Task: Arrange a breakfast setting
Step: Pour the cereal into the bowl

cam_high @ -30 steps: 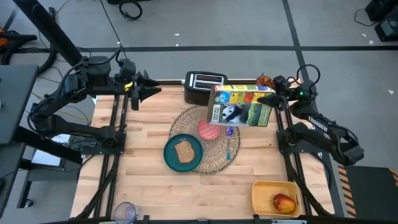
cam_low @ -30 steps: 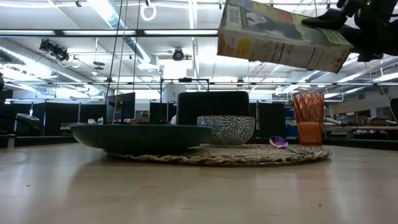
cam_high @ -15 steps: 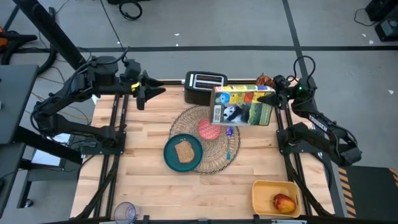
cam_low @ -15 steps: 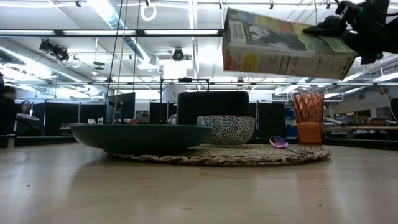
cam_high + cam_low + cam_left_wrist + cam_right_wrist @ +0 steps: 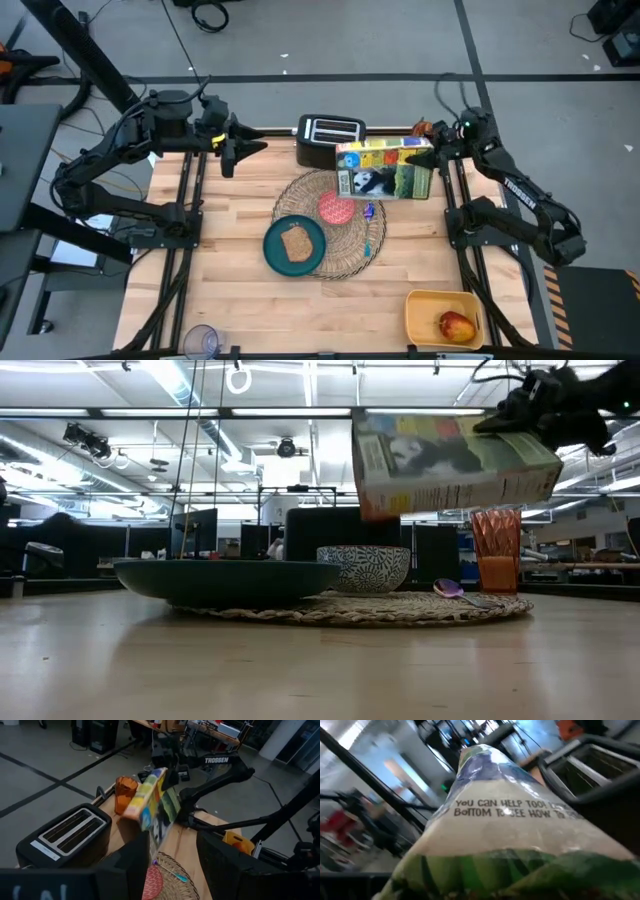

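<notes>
A colourful cereal box (image 5: pixel 385 170) hangs in the air over the far right part of the round wicker placemat (image 5: pixel 350 255), with my right gripper (image 5: pixel 437 155) shut on it. On the placemat lie the teal plate (image 5: pixel 275 250) with the toast slice (image 5: pixel 296 242), the pink bowl (image 5: pixel 337 209) and the blue-handled spoon (image 5: pixel 368 214). The orange cup (image 5: pixel 497 550) stands at the far right, mostly behind the box in the high view. The apple (image 5: pixel 456 325) lies in a yellow tub. My left gripper (image 5: pixel 258 148) is open and empty at the far left. My right gripper holds the cereal box by its right end (image 5: pixel 428 160), coming from the table's right side; in the low view the fingers (image 5: pixel 525 415) sit at the box's upper right corner. The box is lifted clear, lying lengthwise, its free left end (image 5: pixel 375 465) lowest above the bowl.
A black toaster (image 5: pixel 328 138) stands at the far edge behind the placemat. The yellow tub (image 5: pixel 425 310) sits at the near right corner. A clear cup (image 5: pixel 203 341) stands at the near left edge. Bare wood lies left of the placemat.
My right gripper has drawn toward the far edge and turned, carrying the cereal box a little left. The box's free left end has dropped lower. My left gripper has shifted slightly toward the right.
</notes>
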Robot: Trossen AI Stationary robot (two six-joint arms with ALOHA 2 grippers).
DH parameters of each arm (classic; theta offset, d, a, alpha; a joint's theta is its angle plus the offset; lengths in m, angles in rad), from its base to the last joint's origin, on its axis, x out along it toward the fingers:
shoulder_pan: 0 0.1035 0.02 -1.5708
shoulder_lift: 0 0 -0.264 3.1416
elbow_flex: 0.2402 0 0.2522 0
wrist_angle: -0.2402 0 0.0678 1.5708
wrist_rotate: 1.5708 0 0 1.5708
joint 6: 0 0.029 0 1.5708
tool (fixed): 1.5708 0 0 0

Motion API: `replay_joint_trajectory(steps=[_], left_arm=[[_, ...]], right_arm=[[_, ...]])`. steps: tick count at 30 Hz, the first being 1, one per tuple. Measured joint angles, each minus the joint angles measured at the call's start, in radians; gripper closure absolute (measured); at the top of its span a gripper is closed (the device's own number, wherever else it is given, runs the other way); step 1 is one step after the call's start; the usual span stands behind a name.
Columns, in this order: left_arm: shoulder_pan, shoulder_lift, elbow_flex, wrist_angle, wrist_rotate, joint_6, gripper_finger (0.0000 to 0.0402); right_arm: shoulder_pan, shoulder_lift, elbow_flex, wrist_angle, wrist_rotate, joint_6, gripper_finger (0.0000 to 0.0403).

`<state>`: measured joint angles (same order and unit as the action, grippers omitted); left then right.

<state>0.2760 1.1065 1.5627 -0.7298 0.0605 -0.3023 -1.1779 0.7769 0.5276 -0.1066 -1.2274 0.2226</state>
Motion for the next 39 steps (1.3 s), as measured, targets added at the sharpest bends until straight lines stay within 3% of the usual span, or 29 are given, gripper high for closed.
replay_joint_trajectory(steps=[4, 6, 19, 39], left_arm=[[0.000, 0.000, 0.000, 0.000, 0.000, 0.017, 0.0230], [0.000, 0.000, 0.000, 0.000, 0.000, 0.026, 0.0230], [0.000, 0.000, 0.000, -0.006, 0.000, 0.037, 0.0230], [0.000, -0.001, 0.000, -0.008, 0.001, 0.017, 0.0230]], right_arm=[[0.067, 0.000, 0.096, -0.323, 0.140, -0.250, 0.0222], [0.095, 0.002, 0.130, -0.383, 0.169, -0.289, 0.0222], [0.241, 0.002, 0.162, -0.371, 0.295, -0.245, 0.0222], [0.323, -0.016, 0.211, -0.405, 0.373, -0.261, 0.0224]])
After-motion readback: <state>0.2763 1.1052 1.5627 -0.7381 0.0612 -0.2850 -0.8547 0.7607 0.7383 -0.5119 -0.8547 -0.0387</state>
